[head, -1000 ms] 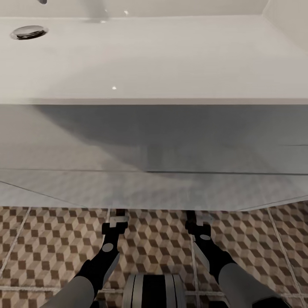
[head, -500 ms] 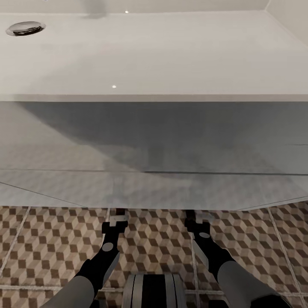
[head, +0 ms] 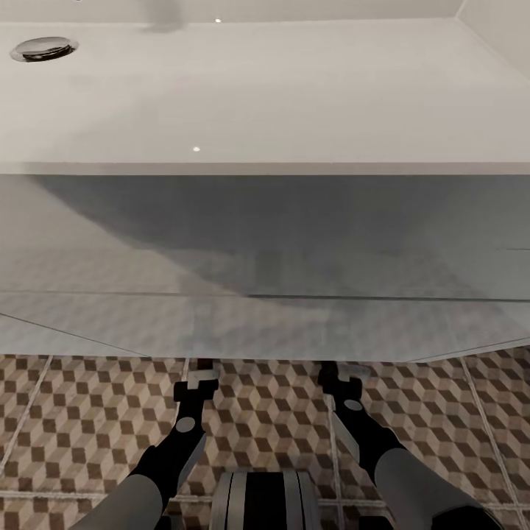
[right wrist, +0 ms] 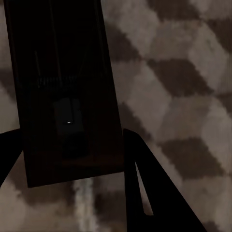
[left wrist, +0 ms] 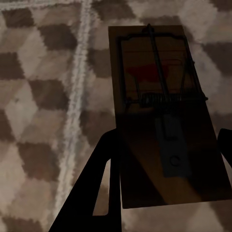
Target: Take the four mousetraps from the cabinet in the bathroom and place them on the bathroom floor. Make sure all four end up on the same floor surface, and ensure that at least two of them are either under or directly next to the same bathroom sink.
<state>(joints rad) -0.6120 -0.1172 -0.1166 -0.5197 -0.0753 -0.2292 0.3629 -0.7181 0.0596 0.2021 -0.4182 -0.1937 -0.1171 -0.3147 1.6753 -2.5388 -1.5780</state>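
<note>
A mousetrap [left wrist: 164, 96], a flat wooden board with dark wire and a red mark, lies lengthwise between the fingers of my left gripper [left wrist: 169, 135], which is shut on its long edges just above the bathroom floor [left wrist: 43, 96]. My right gripper [right wrist: 67, 135] is shut on a second mousetrap [right wrist: 63, 72], dark in shadow, over the same cube-pattern tiles [right wrist: 183, 72]. In the head view both grippers, left [head: 201, 377] and right [head: 340, 374], reach down to the foot of the sink unit. The cabinet is out of view.
A wide white sink [head: 243, 96] with a chrome drain [head: 43, 48] spans the top of the head view. Its glossy white flat front [head: 265, 243] ends above the floor [head: 88, 412], with both grippers reaching in under it. My own base [head: 265, 500] sits between the arms.
The head view shifted slightly a second ago and has held still since. Both grippers stay low at the foot of the sink unit, the left one edging a little forward.
</note>
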